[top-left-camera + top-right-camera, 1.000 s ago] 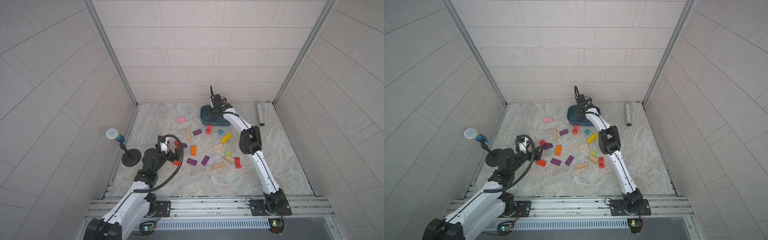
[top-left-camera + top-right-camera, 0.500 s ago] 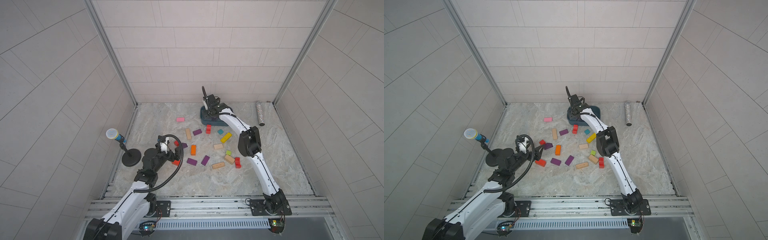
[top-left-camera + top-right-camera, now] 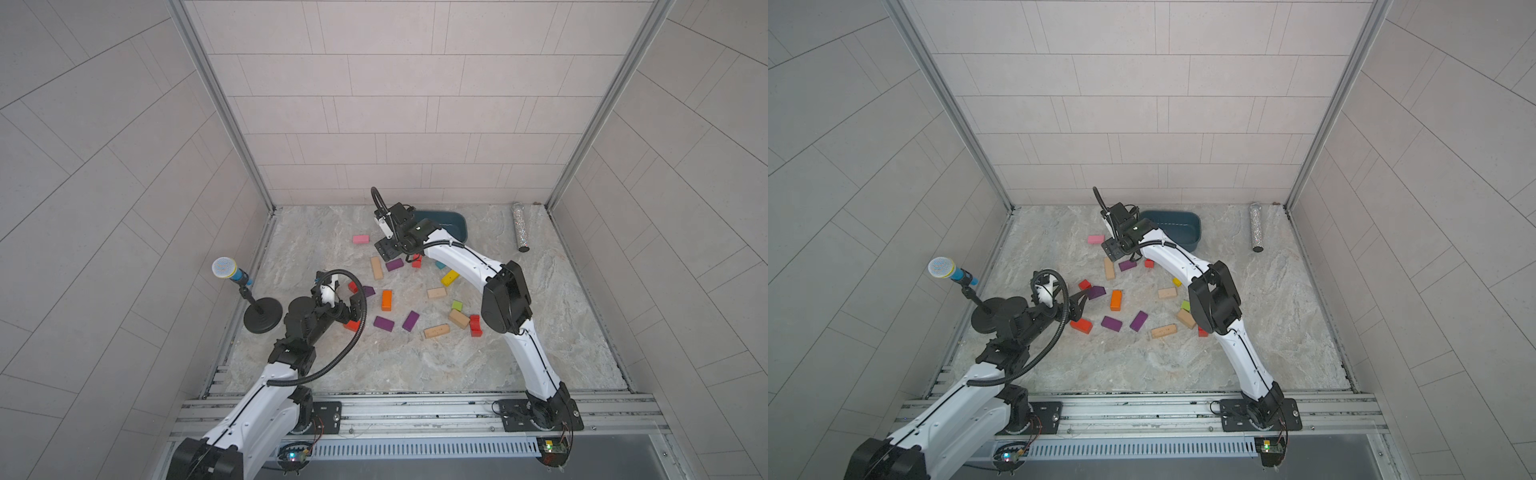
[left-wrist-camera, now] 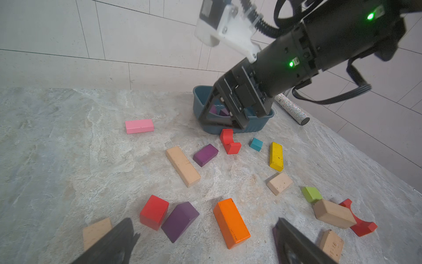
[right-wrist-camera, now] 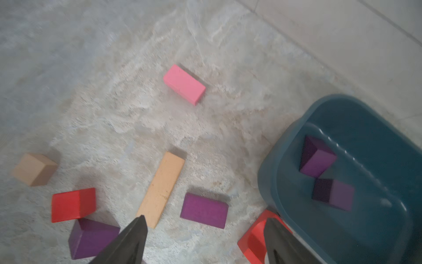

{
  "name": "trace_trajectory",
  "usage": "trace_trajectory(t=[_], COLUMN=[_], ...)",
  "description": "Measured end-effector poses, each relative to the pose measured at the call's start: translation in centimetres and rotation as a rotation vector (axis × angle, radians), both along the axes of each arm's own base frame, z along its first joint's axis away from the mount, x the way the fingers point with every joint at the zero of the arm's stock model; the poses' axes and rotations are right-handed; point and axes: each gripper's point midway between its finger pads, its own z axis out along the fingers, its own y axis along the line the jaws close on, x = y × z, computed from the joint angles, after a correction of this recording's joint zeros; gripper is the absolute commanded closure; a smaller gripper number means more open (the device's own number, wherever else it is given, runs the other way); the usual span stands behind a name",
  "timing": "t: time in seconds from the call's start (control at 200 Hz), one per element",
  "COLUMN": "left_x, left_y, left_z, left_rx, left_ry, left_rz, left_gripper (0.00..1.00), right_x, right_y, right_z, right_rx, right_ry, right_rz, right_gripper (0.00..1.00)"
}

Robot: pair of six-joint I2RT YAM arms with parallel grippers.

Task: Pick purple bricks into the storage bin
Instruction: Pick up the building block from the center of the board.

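Note:
The teal storage bin (image 3: 457,226) (image 3: 1185,235) stands at the back wall. Inside the bin (image 5: 274,164) lie two purple bricks (image 5: 317,157) (image 5: 333,194). My right gripper (image 5: 204,220) (image 3: 384,249) is open and empty, hovering just left of the bin above a purple brick (image 5: 204,210) (image 3: 394,264). My left gripper (image 4: 203,226) (image 3: 1079,300) is open and low, with a purple brick (image 4: 179,220) (image 3: 368,291) and an orange block (image 4: 230,222) on the floor beyond its fingertips. Two more purple bricks (image 3: 383,323) (image 3: 410,321) lie on the floor nearer the front.
A pink block (image 3: 360,239), red blocks (image 4: 154,212) (image 4: 229,141), tan blocks (image 4: 182,165), a yellow block (image 4: 276,156) and a green block (image 4: 311,194) are scattered about. A glittery cylinder (image 3: 519,226) lies at the back right. A microphone stand (image 3: 262,318) is at the left.
My right arm has swung from above the bin to the left and toward the front, out over the floor bricks. The left arm has not moved.

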Motion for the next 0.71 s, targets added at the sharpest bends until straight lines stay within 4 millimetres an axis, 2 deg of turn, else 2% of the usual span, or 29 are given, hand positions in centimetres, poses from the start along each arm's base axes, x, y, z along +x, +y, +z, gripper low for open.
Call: trace_trajectory(t=[0.2, 0.34, 0.585, 0.705], left_x=[0.0, 0.0, 0.0, 0.0], left_y=[0.0, -0.1, -0.1, -0.1], left_z=[0.1, 0.1, 0.1, 0.1], left_rx=[0.000, 0.000, 0.000, 0.000], left_ry=[-0.002, -0.002, -0.002, -0.002], left_rz=[0.000, -0.003, -0.004, -0.004], left_gripper=[0.00, 0.00, 0.00, 0.00], right_x=[0.1, -0.2, -1.0, -1.2], right_y=[-1.5, -1.0, -0.4, -0.4], right_z=[-1.7, -2.5, -6.2, -6.8], right_rx=[-0.013, 0.007, 0.005, 0.007], right_ry=[0.052, 0.081, 0.164, 0.180], right_rz=[-0.050, -0.048, -0.046, -0.048], right_gripper=[0.12, 0.12, 0.12, 0.11])
